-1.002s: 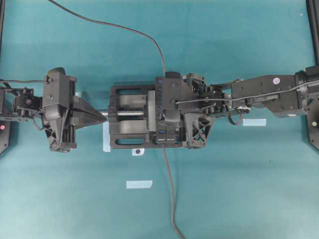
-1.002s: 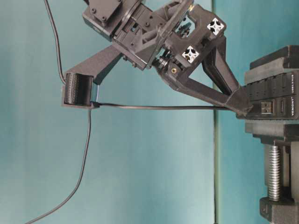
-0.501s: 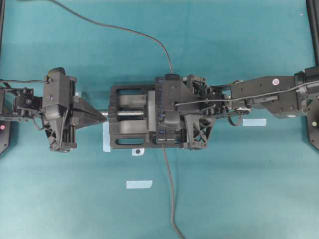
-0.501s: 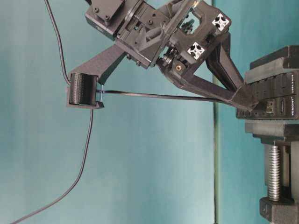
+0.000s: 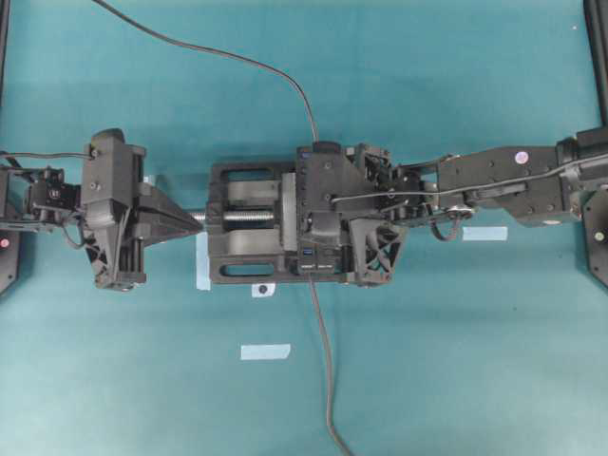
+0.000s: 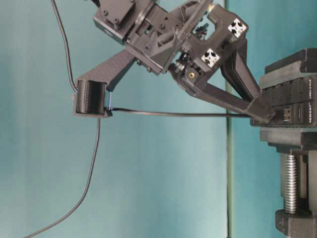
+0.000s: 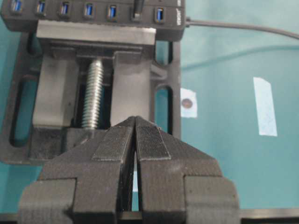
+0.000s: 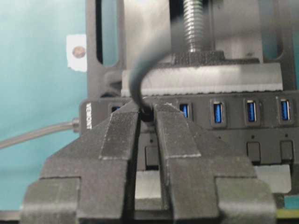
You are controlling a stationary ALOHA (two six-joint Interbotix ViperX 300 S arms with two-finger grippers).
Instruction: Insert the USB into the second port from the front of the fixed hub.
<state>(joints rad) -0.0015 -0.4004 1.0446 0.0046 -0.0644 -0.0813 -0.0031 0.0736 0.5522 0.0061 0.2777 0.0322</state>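
Note:
The fixed hub is a black bar with a row of blue ports, clamped in a vise. My right gripper is shut on the USB, whose cable arcs up from the fingertips. In the left wrist view the USB stands at the second port from the labelled end of the hub; how deep it sits I cannot tell. From table level, the right gripper presses against the hub. My left gripper is shut and empty, pointing at the vise from its screw side.
The black vise with a silver screw holds the hub. The hub's own cable trails toward the near edge. Pale tape strips and a small dot marker lie on the teal mat.
My right gripper has shifted slightly toward the hub with the USB, and the cable behind it has swayed. The left arm has stayed still.

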